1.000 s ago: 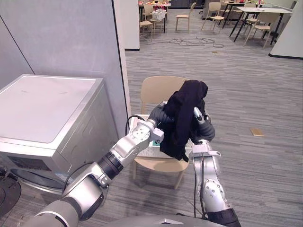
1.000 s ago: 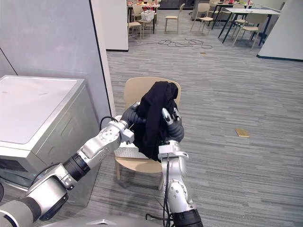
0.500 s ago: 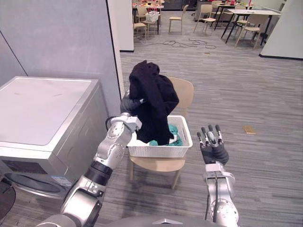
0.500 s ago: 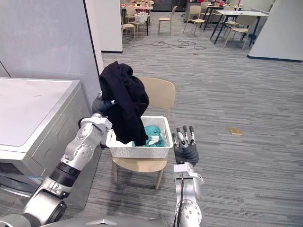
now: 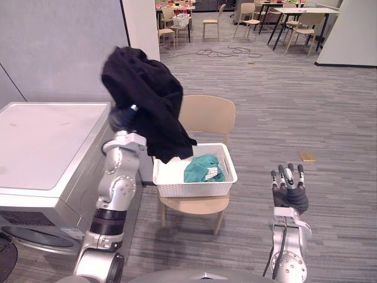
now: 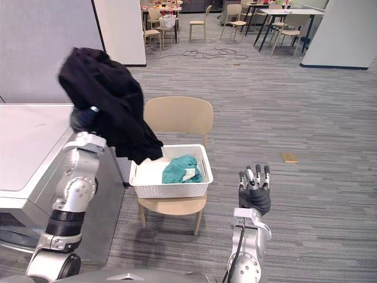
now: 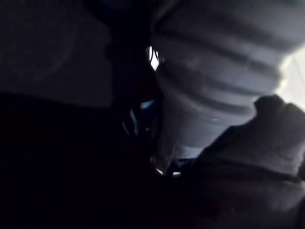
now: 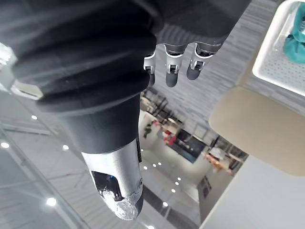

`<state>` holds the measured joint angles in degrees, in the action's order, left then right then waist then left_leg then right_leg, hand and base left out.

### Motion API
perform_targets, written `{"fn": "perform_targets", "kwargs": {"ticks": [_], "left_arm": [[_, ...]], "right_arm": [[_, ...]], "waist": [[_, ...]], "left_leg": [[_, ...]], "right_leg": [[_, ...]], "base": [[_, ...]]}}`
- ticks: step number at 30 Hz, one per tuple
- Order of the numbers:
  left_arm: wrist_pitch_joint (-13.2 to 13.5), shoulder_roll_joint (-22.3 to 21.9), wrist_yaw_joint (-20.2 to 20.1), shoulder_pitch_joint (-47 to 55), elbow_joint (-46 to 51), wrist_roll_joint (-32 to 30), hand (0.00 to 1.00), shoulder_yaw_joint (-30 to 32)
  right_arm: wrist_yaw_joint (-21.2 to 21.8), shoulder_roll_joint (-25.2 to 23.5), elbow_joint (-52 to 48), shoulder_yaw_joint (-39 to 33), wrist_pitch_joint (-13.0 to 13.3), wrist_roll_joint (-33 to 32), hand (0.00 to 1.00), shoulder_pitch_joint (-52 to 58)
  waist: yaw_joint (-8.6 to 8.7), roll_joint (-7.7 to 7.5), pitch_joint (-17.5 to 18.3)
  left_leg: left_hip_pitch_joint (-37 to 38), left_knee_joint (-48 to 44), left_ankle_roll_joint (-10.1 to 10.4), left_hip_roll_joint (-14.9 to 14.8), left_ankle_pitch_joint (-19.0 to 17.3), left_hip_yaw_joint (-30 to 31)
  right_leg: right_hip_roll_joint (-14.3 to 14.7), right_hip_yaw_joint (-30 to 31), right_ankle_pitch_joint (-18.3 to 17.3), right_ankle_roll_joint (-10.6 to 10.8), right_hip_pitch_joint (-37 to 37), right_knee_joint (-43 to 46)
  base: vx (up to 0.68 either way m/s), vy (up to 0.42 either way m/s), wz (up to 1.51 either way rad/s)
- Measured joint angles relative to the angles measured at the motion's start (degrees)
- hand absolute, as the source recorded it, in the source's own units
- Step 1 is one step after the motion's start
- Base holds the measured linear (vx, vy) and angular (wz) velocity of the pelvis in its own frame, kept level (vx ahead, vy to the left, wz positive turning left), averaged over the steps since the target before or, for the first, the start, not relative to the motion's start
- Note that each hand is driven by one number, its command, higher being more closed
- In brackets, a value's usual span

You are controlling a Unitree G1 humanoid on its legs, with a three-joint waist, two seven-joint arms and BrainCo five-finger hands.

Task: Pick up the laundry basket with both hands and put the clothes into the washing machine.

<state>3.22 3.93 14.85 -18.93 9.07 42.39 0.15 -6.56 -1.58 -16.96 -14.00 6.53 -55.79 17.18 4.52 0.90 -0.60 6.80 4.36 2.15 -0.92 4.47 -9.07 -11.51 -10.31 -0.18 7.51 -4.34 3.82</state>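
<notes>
left eye view: left hand [image 5: 120, 119] is raised beside the washing machine [image 5: 41, 141]. its dark cover just shows and its fingers are buried under the black garment [image 5: 147, 100], so cannot tell whether they are curled on the cloth or straight. left wrist view gives dark cloth against the ribbed cover, no fingers readable. the garment is draped over the top of the hand and bunched high above it. its long axis runs down and toward the robot's right, and the lower end hangs over the rear-left part of the laundry basket [image 5: 194, 187]; touching or not, cannot tell. the basket is white and perforated, and sits flat on the seat of a beige chair [image 5: 206, 113] just beside the machine. inside it a teal cloth [image 5: 201, 168] lies crumpled toward the middle. right hand [image 5: 288, 193] is low on the right, well apart from the basket. its fingers [image 8: 170, 76] are straight, side by side, pointing up, with nothing in them.
</notes>
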Motion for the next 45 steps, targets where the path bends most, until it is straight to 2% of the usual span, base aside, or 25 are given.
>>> {"fn": "perform_targets", "kwargs": {"ticks": [5,11,14,21,25,31,34,37,40,42,45], "left_arm": [[2.3,-0.1,-0.1,7.9,7.8,-0.4,1.00,11.8],[3.4,-1.4,0.1,24.1,13.0,-6.7,1.00,29.1],[3.8,-4.0,1.5,29.8,14.1,-6.8,1.00,34.8],[6.2,-7.3,2.2,38.5,17.5,-7.3,1.00,42.2],[7.0,-9.9,2.2,40.9,16.8,-6.5,1.00,44.6],[7.0,-10.2,1.7,41.8,5.0,-4.9,1.00,45.1],[5.7,-10.5,0.8,41.7,-2.4,-5.2,1.00,43.9],[4.6,-10.5,-0.3,41.6,-8.8,-5.3,1.00,43.0],[2.4,-10.4,-1.4,41.6,-16.4,-5.3,1.00,40.6],[2.0,-10.3,-1.5,41.6,-17.8,-5.3,1.00,39.0],[1.8,-9.9,-2.3,41.1,-18.7,-5.1,1.00,34.7]], "right_arm": [[-0.1,-2.1,0.0,-4.8,0.0,0.0,0.00,1.4],[0.0,-3.1,5.7,-11.0,-0.1,0.0,0.00,4.9],[-0.1,-3.9,7.2,-13.1,-0.5,0.0,0.00,7.2],[0.0,-4.2,13.9,-17.3,-0.5,-0.1,0.00,8.7],[0.4,-4.1,22.1,-18.3,-0.7,0.0,0.00,9.0],[2.5,-4.1,36.0,-18.0,-3.0,1.3,0.00,7.7],[2.8,-4.0,43.8,-17.5,-4.5,2.2,0.00,7.1],[2.8,-3.7,48.5,-16.6,-4.9,2.2,0.00,6.2],[2.8,-3.0,53.9,-14.6,-5.3,2.4,0.00,4.1],[2.9,-2.8,55.8,-12.5,-5.3,3.8,0.00,3.5],[3.0,-2.2,60.0,-5.2,-5.6,7.5,0.00,1.9]], "waist": [[0.09,1.68,-0.1],[-1.54,2.18,0.1],[-3.26,2.15,0.1],[-4.33,1.24,1.3],[-4.90,0.92,1.9],[-5.64,-0.03,2.4],[-5.95,-0.37,2.3],[-6.12,-1.40,2.3],[-6.41,-2.12,2.3],[-6.52,-2.64,1.8],[-6.93,-3.35,1.0]], "left_leg": [[0.0,0.0,0.1,0.0,-0.1,0.9],[-0.6,0.0,0.5,-0.3,-0.4,2.8],[-0.6,0.0,0.5,-0.3,-0.5,2.8],[-1.4,-2.0,0.4,-0.9,-2.4,3.2],[-2.6,-3.7,0.8,-1.5,-3.1,4.0],[-3.8,-6.2,1.1,-2.0,-4.2,4.8],[-4.2,-7.5,1.2,-2.0,-4.9,5.7],[-4.4,-8.0,1.4,-2.0,-5.0,5.9],[-4.9,-9.8,1.3,-2.1,-6.1,6.0],[-4.9,-10.5,1.3,-2.0,-6.5,6.0],[-6.6,-11.6,1.4,-1.7,-6.4,7.1]], "right_leg": [[-0.1,-1.1,-0.2,0.1,-0.8,0.0],[-0.2,-2.9,-1.7,-0.1,-0.9,1.1],[-0.3,-3.4,-2.0,-0.1,-1.0,1.6],[-0.5,-5.7,-4.0,-0.4,-1.9,3.0],[-0.2,-6.7,-4.6,-0.5,-1.8,3.5],[-0.2,-7.9,-5.3,-0.5,-2.0,4.8],[-0.3,-9.0,-5.8,-0.6,-2.8,4.9],[-0.3,-9.2,-6.0,-0.5,-2.7,5.4],[-0.4,-9.1,-6.2,-0.5,-2.8,6.0],[-0.6,-9.0,-6.7,-0.7,-2.7,7.0],[-1.1,-9.4,-8.6,-1.3,-0.8,10.6]], "base": [[0.00,-0.002,0.09],[0.01,-0.009,0.17],[0.03,-0.004,0.07],[0.00,-0.008,0.11],[0.01,-0.022,0.11],[0.00,-0.014,0.08],[0.01,-0.013,0.13],[0.00,-0.007,0.06],[0.00,0.000,0.00],[-0.04,-0.002,0.02],[-0.07,-0.023,0.17]]}}
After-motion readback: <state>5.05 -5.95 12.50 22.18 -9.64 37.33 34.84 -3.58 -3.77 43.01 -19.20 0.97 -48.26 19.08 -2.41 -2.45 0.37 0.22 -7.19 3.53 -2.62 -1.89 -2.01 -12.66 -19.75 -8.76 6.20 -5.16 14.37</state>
